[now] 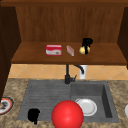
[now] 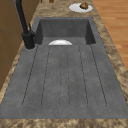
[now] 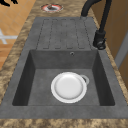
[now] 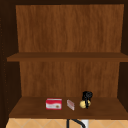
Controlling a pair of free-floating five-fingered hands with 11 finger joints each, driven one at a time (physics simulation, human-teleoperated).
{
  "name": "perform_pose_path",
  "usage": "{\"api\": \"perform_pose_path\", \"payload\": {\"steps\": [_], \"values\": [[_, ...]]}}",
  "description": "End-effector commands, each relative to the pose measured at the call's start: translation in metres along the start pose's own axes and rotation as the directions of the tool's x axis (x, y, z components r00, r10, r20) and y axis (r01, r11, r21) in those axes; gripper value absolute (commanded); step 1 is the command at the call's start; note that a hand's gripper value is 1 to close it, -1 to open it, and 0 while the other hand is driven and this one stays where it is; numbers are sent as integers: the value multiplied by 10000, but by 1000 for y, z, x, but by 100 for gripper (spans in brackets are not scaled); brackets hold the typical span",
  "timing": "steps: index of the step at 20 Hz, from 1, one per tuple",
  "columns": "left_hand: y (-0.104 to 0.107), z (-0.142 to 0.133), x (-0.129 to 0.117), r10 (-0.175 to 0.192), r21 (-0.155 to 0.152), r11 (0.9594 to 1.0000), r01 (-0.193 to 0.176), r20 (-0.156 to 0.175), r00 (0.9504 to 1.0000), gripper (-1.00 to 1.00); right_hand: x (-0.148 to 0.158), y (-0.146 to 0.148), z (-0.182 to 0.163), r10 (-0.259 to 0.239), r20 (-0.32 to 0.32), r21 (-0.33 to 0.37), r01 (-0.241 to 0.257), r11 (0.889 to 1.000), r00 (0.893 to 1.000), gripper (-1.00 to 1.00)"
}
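The front view takes in both levels at once: the right hand point(image 1: 86, 43) up on the lower shelf point(image 1: 32, 56) of a wooden wall cabinet, its fingers curled down over a small yellowish round thing point(image 1: 82, 50), and the left hand point(image 1: 33, 115) low over the near left corner of the draining board point(image 1: 42, 97), fingers bunched and holding nothing. The upper view repeats the shelf scene, the right hand point(image 4: 87, 96) on the yellowish round thing point(image 4: 82, 104), and adds a second, bare shelf point(image 4: 67, 57) above. On the lower shelf, left of the hand, lie a red and white box point(image 1: 53, 49) and a small pinkish packet point(image 1: 70, 50); any print on them is too blurred to read. A large red ball point(image 1: 67, 115) sits in front of the sink. The right side view looks down into the basin on a white plate point(image 3: 69, 87) beside the drain, with the black tap point(image 3: 100, 40) behind. The left side view shows a plate of food point(image 2: 80, 7) on the speckled stone worktop point(image 2: 117, 75) beyond the sink
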Motion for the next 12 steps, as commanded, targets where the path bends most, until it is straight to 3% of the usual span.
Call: {"api": "perform_pose_path", "payload": {"steps": [1, 4, 7, 8, 9, 12], "values": [[0, 0, 0, 0, 0, 10000, 0, 0, 10000, 0, -6, 15, -36, 28, 34, -477, -26, 9989, 10000, 100], [0, 0, 0, 0, 0, 10000, 0, 0, 10000, 0, -18, 0, -55, -361, 545, 832, 315, 9960, 9979, 100], [0, 0, 0, 0, 0, 10000, 0, 0, 10000, 0, -31, -8, -73, -815, 1116, 2107, 566, 9759, 9904, 100], [0, 0, 0, 0, 0, 10000, 0, 0, 10000, 0, -42, -2, -64, -1083, 1309, 2536, 723, 9646, 9855, 100], [0, 0, 0, 0, 0, 10000, 0, 0, 10000, 0, -46, 3, -47, -1321, 1491, 2798, 863, 9562, 9800, 100], [0, 0, 0, 0, 0, 10000, 0, 0, 10000, 0, -49, 13, -33, -2054, 1659, 2667, 1567, 9510, 9645, 100]]}}
